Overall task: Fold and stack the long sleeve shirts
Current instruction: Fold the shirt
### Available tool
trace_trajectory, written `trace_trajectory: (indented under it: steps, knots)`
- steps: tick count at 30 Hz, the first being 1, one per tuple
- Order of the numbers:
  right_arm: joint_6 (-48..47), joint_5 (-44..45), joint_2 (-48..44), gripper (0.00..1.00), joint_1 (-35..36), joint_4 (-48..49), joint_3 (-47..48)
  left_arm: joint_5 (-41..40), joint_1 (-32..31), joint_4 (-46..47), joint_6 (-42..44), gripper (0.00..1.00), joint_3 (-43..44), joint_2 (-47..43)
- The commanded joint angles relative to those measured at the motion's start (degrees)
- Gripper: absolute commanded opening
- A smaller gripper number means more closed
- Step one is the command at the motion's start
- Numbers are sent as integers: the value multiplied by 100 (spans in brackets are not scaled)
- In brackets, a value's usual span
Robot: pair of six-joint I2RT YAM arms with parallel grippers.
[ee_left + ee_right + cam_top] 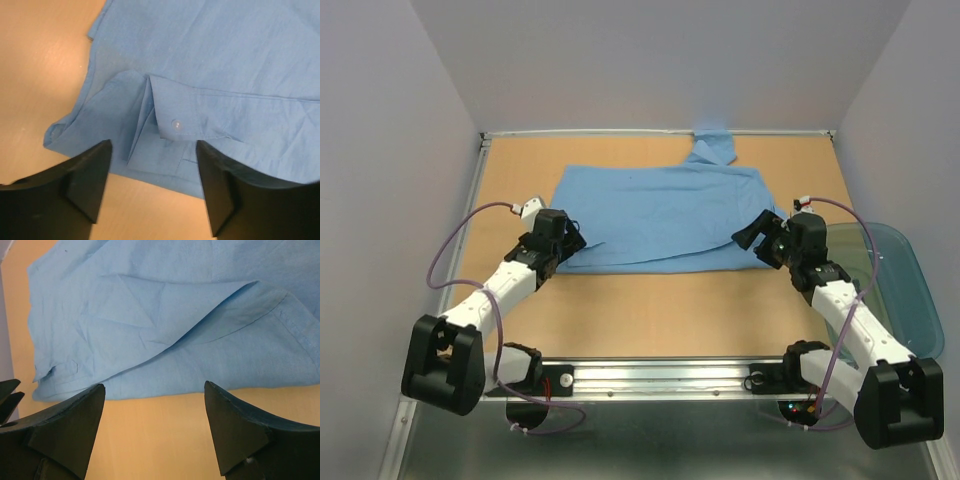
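One thin woven light blue shirt [660,215], creased, folded rectangular, buttoned cuff [185,117]

Shirt [660,215]: plain light blue, no pattern, with a matching pale blue button [176,125]. Table [650,310] under the shirt: tan, unpatterned. Tub [905,290] right of the shirt: translucent teal. Left gripper [152,145] and right gripper [154,386] at the shirt's near edge: black. Left arm [500,288] and right arm [850,320]: white.
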Motion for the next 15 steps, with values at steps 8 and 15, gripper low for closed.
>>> trace_trajectory:
  steps: [8,15]
  knots:
    - [216,-626,1154,84,-20,633,1105,349,-331,-125,402,90,1187,-677]
    - [770,-873,2304,83,121,2133,1440,615,-587,709,77,88,1355,790]
